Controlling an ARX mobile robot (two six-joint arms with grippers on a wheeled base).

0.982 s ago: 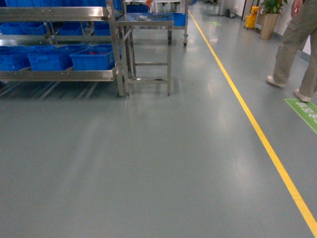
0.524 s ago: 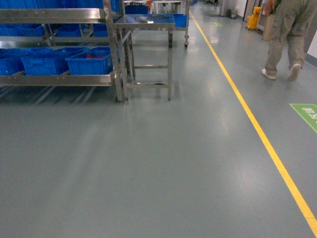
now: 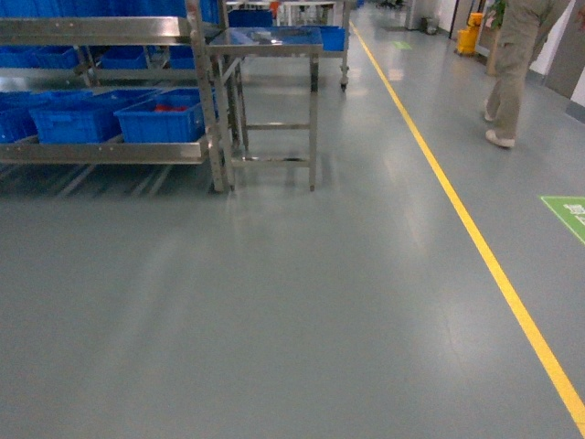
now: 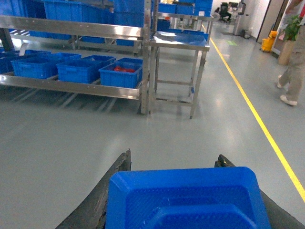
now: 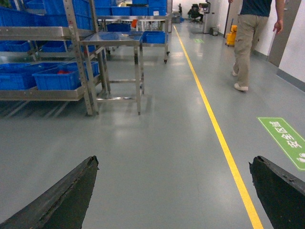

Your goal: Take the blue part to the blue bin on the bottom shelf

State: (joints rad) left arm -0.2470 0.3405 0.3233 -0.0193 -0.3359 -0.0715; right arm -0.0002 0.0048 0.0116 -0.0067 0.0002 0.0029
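Observation:
The blue part (image 4: 186,200), a moulded plastic piece, fills the bottom of the left wrist view, with my left gripper (image 4: 175,160) shut on it and a dark finger on each side. My right gripper (image 5: 174,161) is open over bare floor with nothing between its fingers. Far ahead on the left, the bottom shelf (image 3: 101,151) (image 4: 71,87) (image 5: 43,93) carries a row of blue bins (image 3: 164,117) (image 4: 121,75) (image 5: 59,78). The bin nearest the rack post holds red pieces. Neither gripper shows in the head view.
A steel table (image 3: 270,41) stands against the rack's right end. A yellow floor line (image 3: 475,238) runs down the aisle on the right, with a green floor mark (image 3: 567,215) beyond it. A person (image 3: 516,64) walks away at the far right, near a yellow mop bucket (image 3: 468,37).
In the head view the rack and table have slid slightly down and left as the base moves. The person has walked farther up the aisle.

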